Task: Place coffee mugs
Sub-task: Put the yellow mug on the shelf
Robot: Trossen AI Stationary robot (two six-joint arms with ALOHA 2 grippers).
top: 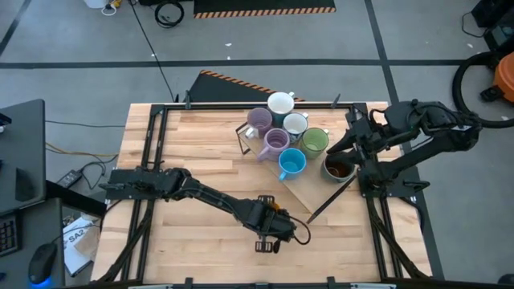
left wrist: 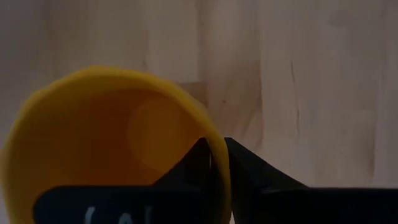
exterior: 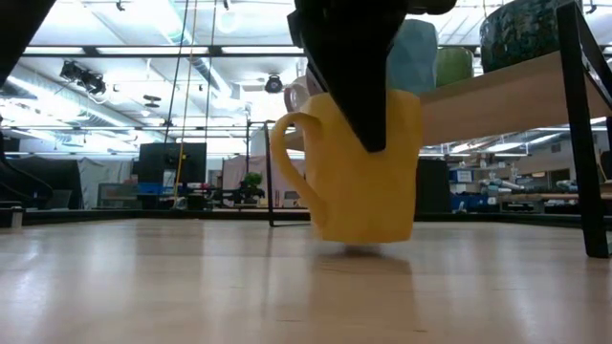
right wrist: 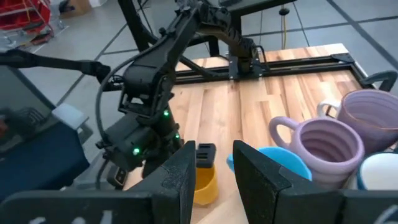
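One orange mug point(exterior: 359, 162), low centre of the high view, sits tilted and barely touching the wooden table point(top: 185, 152), the left gripper point(left wrist: 214, 165) pinching its rim wall between nearly closed fingers: I judge the placing step is in hand, and next calls for levelling, setting down and letting go. Seven other mugs, among them a lavender mug point(top: 275, 142) and a blue mug point(top: 291, 163), crowd the raised board point(top: 301, 193) at upper right, where the right gripper point(right wrist: 211, 168) waits, fingers part-spread and empty, near the dark mug point(top: 339, 168); nothing blocks the orange one.
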